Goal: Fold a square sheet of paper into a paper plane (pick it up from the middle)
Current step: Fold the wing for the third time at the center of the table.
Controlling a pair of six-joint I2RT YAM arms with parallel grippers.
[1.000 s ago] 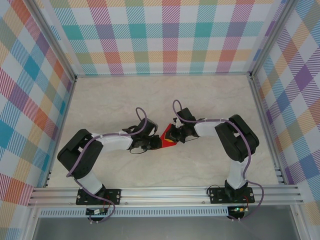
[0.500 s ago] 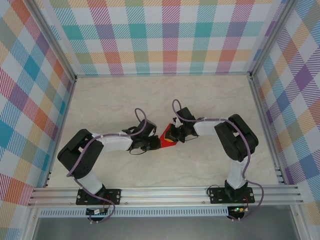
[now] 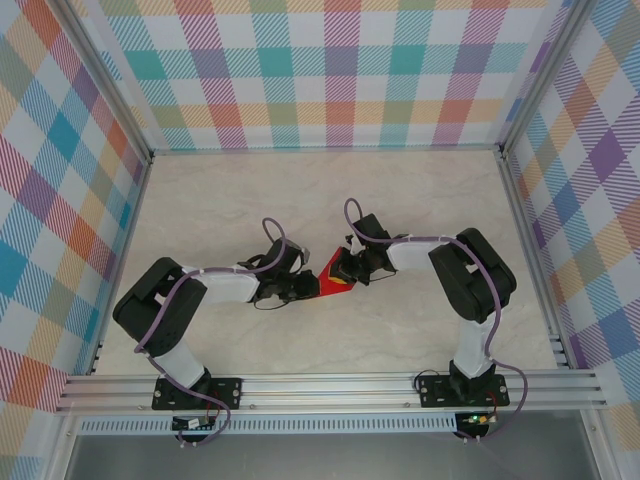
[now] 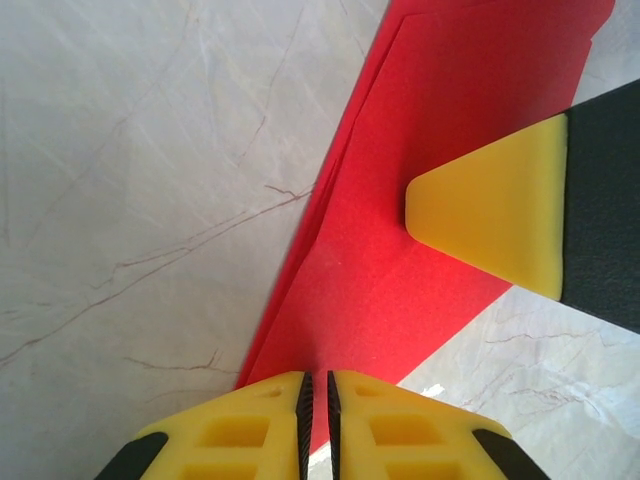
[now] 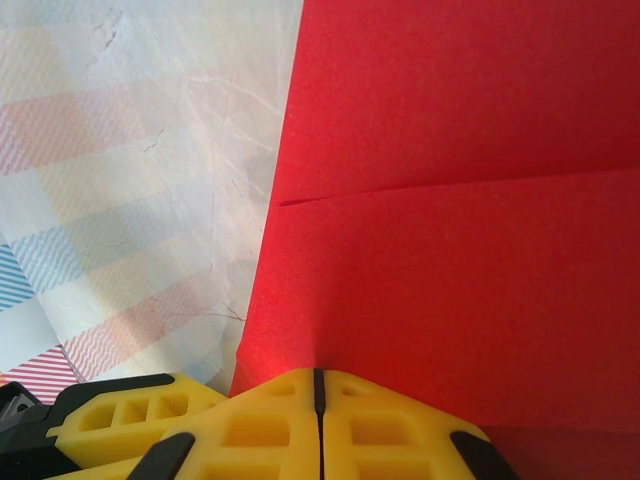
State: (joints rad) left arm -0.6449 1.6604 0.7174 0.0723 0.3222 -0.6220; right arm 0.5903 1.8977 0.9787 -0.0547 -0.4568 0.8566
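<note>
Flanking red paper (image 4: 390, 290) on table (image 4: 120, 200), left tool (image 4: 315, 382) faces right tool (image 5: 318, 374).

We see bright, even overhead light. Shadows on the pale table (image 3: 400, 200) are faint and soft. Up close, the red paper (image 5: 450, 120) is evenly lit, its crease a thin shadow; the glossy table hazily mirrors the plaid wall (image 3: 340, 70).
</note>
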